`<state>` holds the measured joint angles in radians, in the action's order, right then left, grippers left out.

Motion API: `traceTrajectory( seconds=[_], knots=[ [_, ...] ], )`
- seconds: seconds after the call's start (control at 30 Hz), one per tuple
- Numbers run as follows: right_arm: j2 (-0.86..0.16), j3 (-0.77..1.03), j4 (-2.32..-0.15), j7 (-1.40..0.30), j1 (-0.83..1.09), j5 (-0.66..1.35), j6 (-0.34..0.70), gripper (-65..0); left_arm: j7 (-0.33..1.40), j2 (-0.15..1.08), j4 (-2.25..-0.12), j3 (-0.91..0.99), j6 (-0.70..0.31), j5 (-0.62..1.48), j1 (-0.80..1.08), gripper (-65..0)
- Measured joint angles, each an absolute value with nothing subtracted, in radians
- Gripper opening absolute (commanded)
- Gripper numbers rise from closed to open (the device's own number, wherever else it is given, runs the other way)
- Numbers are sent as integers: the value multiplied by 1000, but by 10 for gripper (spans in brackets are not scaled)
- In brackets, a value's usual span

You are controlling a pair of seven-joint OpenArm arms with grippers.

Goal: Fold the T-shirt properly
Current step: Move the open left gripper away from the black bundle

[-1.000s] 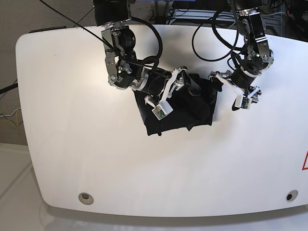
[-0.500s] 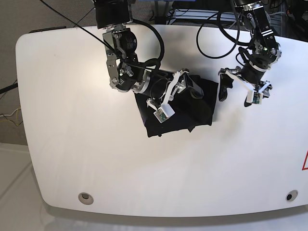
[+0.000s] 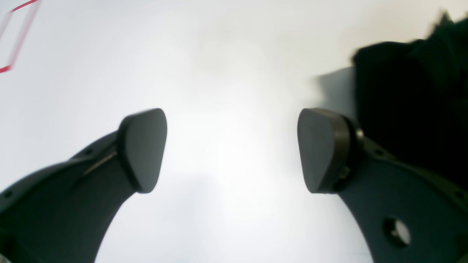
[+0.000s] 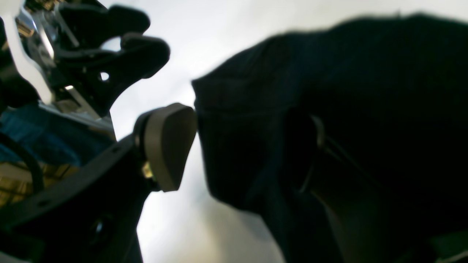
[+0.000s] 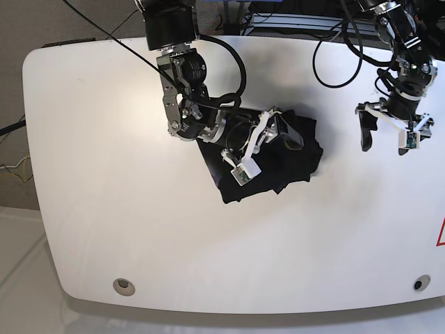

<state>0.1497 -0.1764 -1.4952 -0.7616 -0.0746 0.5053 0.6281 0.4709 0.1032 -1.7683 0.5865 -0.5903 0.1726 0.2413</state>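
Note:
The black T-shirt [image 5: 271,167] lies bunched in a folded heap on the white table [image 5: 125,209]; its orange-and-white mark is hidden. My right gripper [image 5: 288,132] is over the heap. In the right wrist view [image 4: 245,153] a thick fold of the T-shirt [image 4: 329,91] fills the gap between the jaws, and one finger shows dark against the cloth. My left gripper [image 5: 382,133] is open and empty over bare table, well right of the shirt. In the left wrist view the left gripper [image 3: 232,149] has the T-shirt [image 3: 409,102] at the right edge.
A red printed mark [image 5: 441,233] sits at the table's right edge and shows in the left wrist view [image 3: 14,40]. Two round holes [image 5: 124,285] [image 5: 417,284] are near the front edge. Cables [image 5: 334,62] hang at the back.
My left gripper has pulled away from the shirt, to the right and back. My right gripper and the shirt heap have shifted a little to the right.

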Motion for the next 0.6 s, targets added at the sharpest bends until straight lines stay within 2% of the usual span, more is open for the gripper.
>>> traceTrajectory(
  seconds=[0.4, 0.6],
  knots=[
    [142, -223, -1500, -763, -73, 506, 625, -249, 471, 113, -1768, 585, -591, 173, 241, -123],
    [147, -253, -1571, -769, -55, 514, 628, -256, 472, 112, -1768, 538, -591, 173, 242, -132]
  ],
)
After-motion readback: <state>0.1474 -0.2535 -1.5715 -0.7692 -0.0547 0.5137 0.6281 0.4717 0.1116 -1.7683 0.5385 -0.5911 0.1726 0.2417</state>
